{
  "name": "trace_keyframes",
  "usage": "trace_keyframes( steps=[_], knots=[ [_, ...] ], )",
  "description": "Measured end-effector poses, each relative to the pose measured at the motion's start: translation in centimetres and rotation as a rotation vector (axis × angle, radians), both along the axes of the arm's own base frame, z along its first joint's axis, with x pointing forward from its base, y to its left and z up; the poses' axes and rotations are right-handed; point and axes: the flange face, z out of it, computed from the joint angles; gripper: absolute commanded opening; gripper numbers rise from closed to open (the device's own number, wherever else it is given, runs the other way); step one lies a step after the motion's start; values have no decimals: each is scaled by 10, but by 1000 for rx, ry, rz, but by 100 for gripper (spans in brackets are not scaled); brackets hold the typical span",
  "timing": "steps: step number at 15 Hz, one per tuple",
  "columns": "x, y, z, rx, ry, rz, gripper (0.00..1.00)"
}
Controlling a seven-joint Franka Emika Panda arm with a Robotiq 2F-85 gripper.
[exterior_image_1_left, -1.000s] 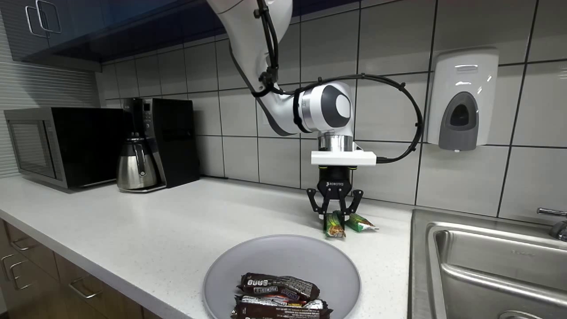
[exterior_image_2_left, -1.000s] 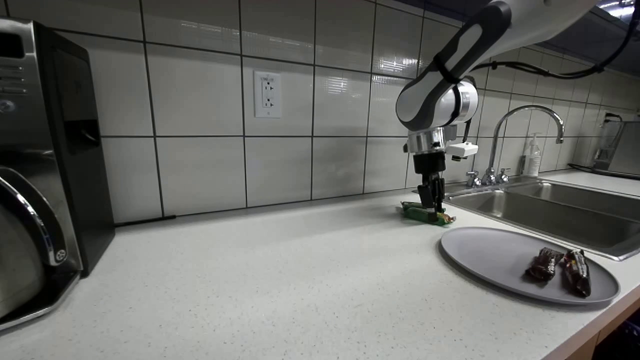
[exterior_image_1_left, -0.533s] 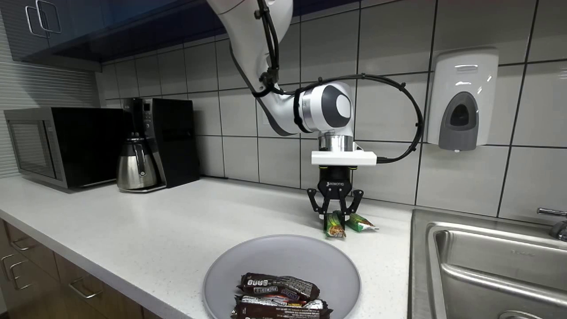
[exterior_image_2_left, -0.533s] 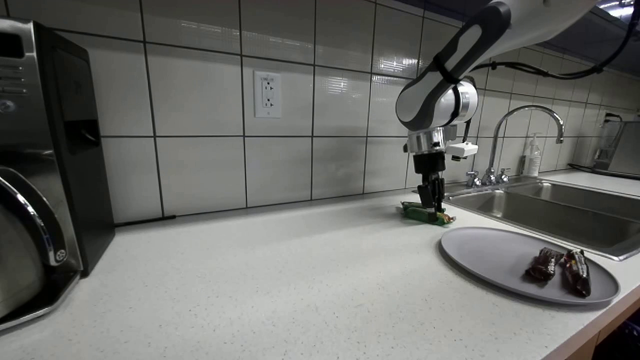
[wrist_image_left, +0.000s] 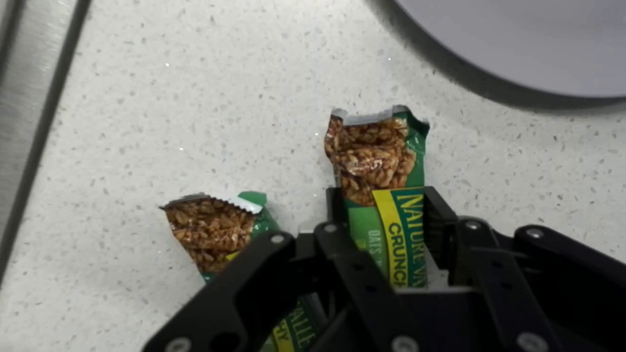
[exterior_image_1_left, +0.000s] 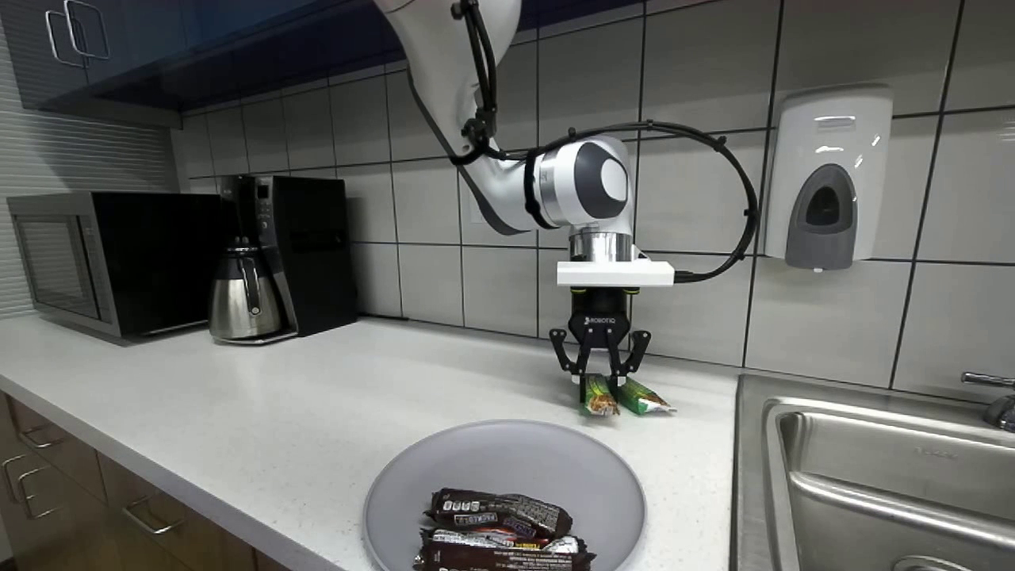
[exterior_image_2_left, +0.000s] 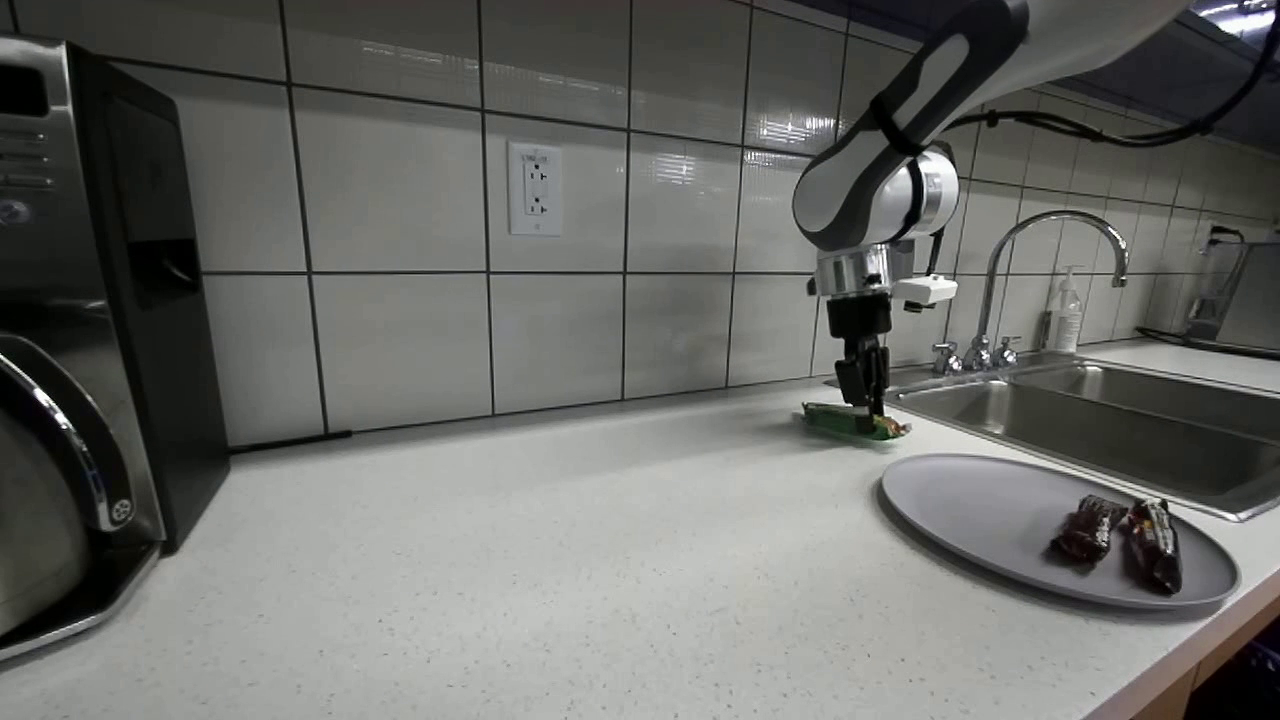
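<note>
Green with a yellow band and pictured brown oats, the glossy snack bar (wrist_image_left: 379,168) is sitting in the gripper (exterior_image_1_left: 599,390), whose jaws are clenching its sides, seemingly just above the counter (exterior_image_2_left: 550,550). Another green bar (wrist_image_left: 212,237) is lying slantwise just beside it. The grey plate (exterior_image_1_left: 523,456) is holding dark brown wrapped bars (exterior_image_1_left: 501,514).
</note>
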Motion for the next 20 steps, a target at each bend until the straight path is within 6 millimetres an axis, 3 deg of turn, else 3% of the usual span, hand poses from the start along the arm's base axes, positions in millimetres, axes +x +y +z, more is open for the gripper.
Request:
trace_keyframes(
  steps=[6, 20],
  knots=[
    [-14, 2, 17, -1, -2, -20, 16],
    [-75, 9, 34, -7, 37, -114, 16]
  ],
)
